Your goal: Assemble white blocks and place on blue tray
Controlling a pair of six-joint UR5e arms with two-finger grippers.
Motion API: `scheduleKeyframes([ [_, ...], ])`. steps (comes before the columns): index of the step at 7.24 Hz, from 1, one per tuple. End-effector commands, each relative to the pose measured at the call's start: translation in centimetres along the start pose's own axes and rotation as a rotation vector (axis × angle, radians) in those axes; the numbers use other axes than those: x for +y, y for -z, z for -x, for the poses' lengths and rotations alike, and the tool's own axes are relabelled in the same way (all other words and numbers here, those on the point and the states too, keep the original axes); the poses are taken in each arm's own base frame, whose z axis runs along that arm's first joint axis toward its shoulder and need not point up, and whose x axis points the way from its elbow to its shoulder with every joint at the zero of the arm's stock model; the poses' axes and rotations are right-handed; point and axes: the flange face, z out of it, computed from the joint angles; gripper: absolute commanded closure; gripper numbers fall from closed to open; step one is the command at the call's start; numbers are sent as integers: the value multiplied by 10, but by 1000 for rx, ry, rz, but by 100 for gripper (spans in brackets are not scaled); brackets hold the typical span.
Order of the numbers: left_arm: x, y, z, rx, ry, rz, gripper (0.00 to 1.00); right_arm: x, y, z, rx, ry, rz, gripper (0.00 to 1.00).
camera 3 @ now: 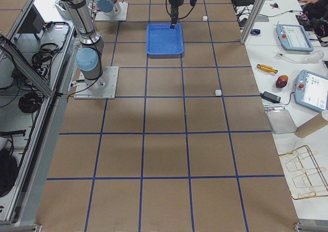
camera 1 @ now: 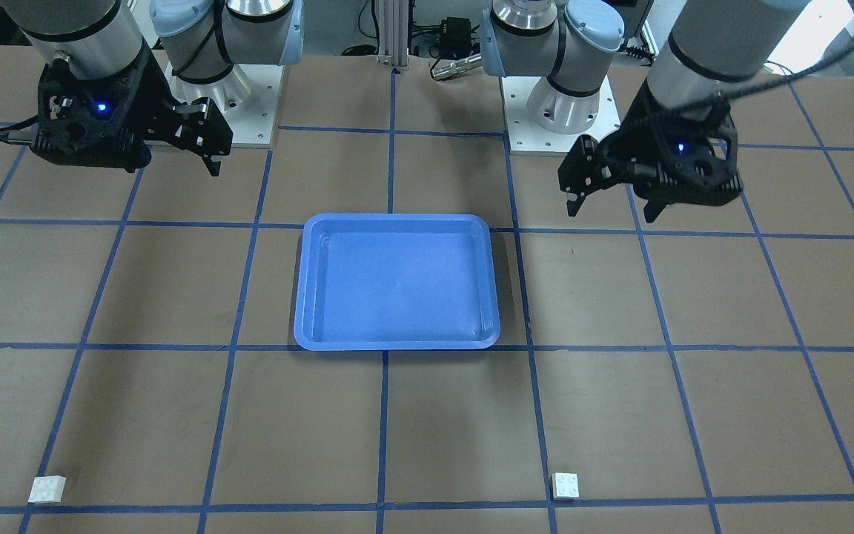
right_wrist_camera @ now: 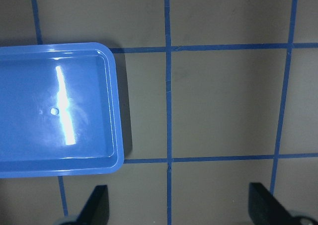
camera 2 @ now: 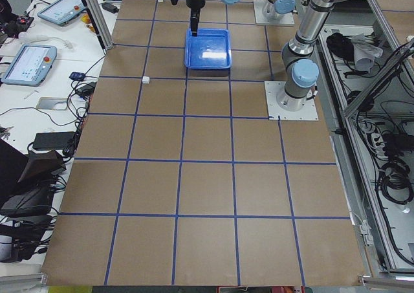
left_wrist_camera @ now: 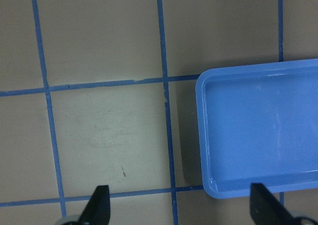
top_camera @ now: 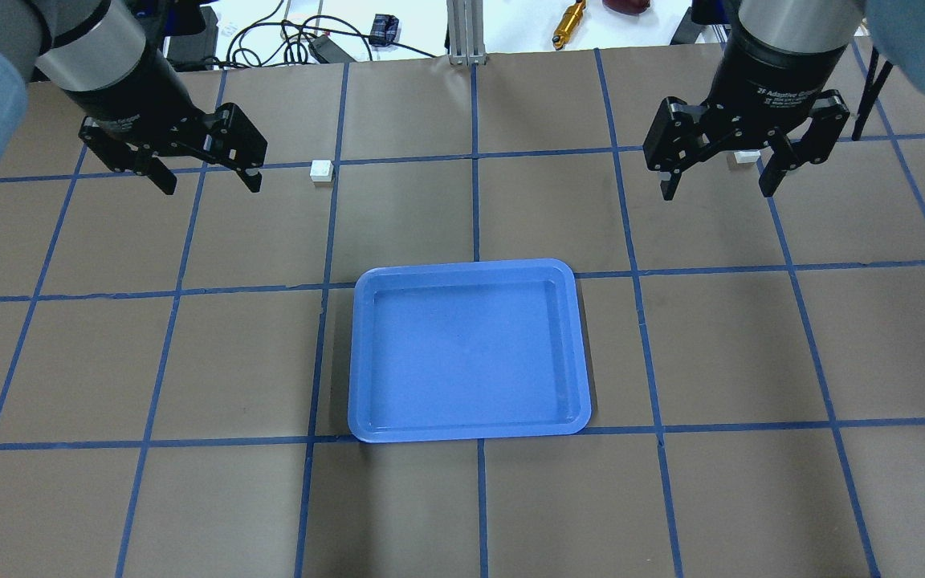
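— Any writing to read?
— On the wrist of the right gripper point(top_camera: 717, 189), no label can be read.
— And the claws?
— Both are spread wide and hold nothing. The left gripper point(top_camera: 209, 181) hangs above the brown table point(top_camera: 149, 361).
— The blocks?
— One white block point(top_camera: 321, 172) lies by a tape crossing on the far side. The other block point(top_camera: 745, 157) is half hidden behind the right gripper. Both are well apart from the blue tray point(top_camera: 470, 353), which sits mid-table.
— What else?
— Cables point(top_camera: 270, 32) and an orange tool point(top_camera: 567, 16) lie beyond the far edge.
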Motion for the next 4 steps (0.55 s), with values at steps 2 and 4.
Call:
scheduleKeyframes([
  [2,-113,-86,14,-1,14,-17,0,0,3,-1,19,0,-17,0],
  [4,-158,-149,19,-4,-2,-43,0,0,3,0,12,14,-14,0],
])
